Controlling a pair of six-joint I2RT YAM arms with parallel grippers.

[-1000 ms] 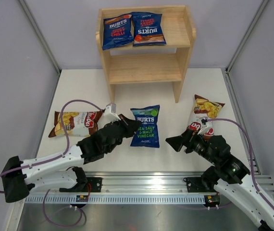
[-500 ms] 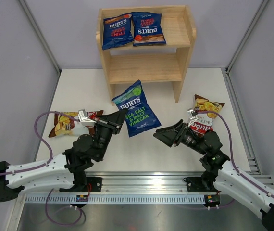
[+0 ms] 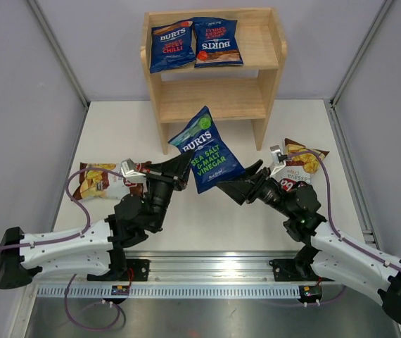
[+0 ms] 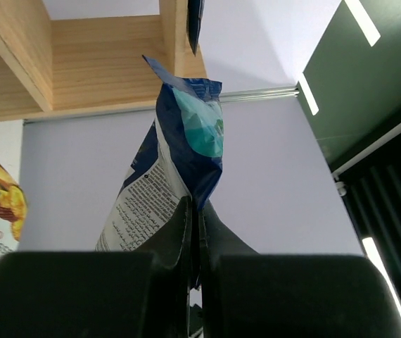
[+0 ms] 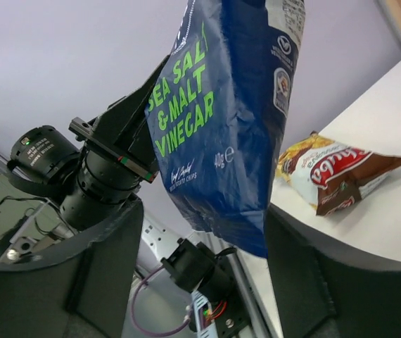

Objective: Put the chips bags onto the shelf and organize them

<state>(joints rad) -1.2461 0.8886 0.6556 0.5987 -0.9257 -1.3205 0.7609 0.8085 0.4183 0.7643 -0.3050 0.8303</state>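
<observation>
**Sea-salt bag held in the air in front of the shelf**

The left gripper [image 3: 183,165] [image 4: 194,215] was clenched on one edge of the green-lettered BURTS bag [image 3: 206,149] [image 4: 185,144] [image 5: 221,120]. The bag hung tilted above the middle of the desk [image 3: 285,225], clear of its surface and just in front of the shelf [image 3: 214,100].

The right gripper [image 3: 243,182] stood released, its fingers [image 5: 91,282] spread wide on either side of the bag's lower end. Whether either finger touched the bag could not be told.

The shelf stood at the far edge of the desk. On its top tier two red-lettered BURTS bags [image 3: 172,46] [image 3: 217,42] lay side by side toward the left, their edges touching. The lower tier [image 3: 211,105] held nothing.

One Chuba bag [image 3: 104,180] [image 5: 334,174] lay flat near the left edge of the desk, beside the left arm. The other Chuba bag [image 3: 302,162] lay near the right edge, partly hidden by the right arm.
</observation>
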